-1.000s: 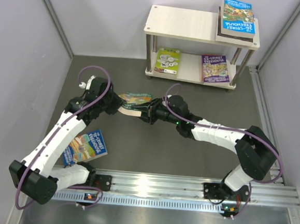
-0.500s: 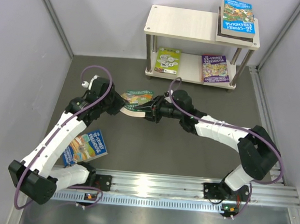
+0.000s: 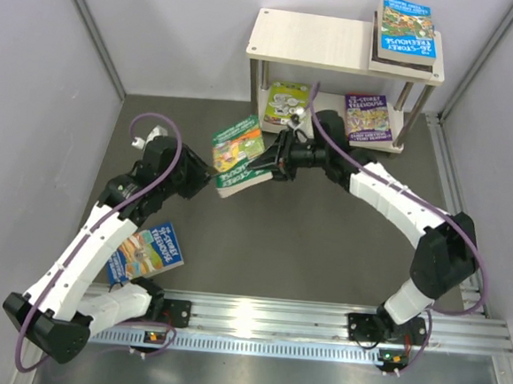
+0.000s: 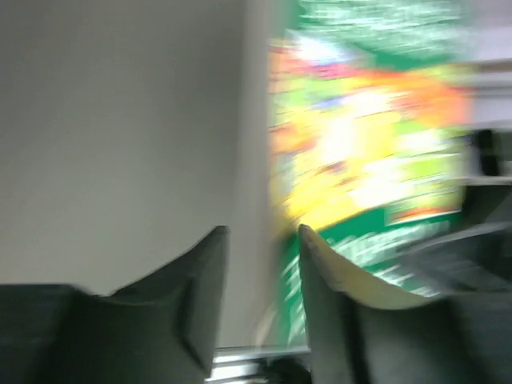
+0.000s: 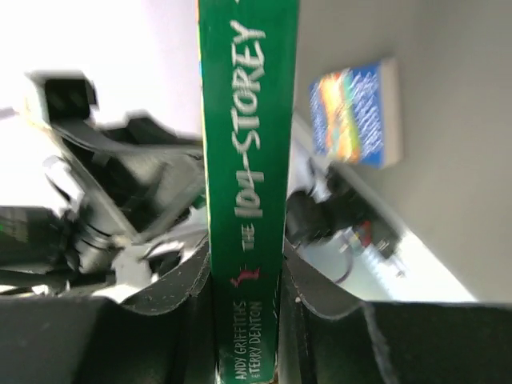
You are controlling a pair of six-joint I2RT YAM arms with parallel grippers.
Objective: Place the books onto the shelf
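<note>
- Blue book (image 3: 149, 253): flat on the surface (image 3: 306, 240), well left of the shelf (image 3: 322, 41) and far out in front of it. The left arm (image 3: 102, 233) hides its left edge.
- Left claw (image 4: 262, 232): fingers apart, nothing between them. Its own view is badly blurred.
- Green book (image 3: 239, 155): held tilted, just off the shelf's front left corner. The right claw (image 5: 246, 264) is clamped on its spine, where the title is cut off at the top.
- Shelf, lower board: a yellow-green book (image 3: 286, 101), its right edge hidden by the right arm (image 3: 373, 179), then a purple book (image 3: 367, 118).
- Shelf, top board, right end: a bright blue book (image 3: 406, 30) lies on a dark book (image 3: 375, 43) that shows only its edges.
</note>
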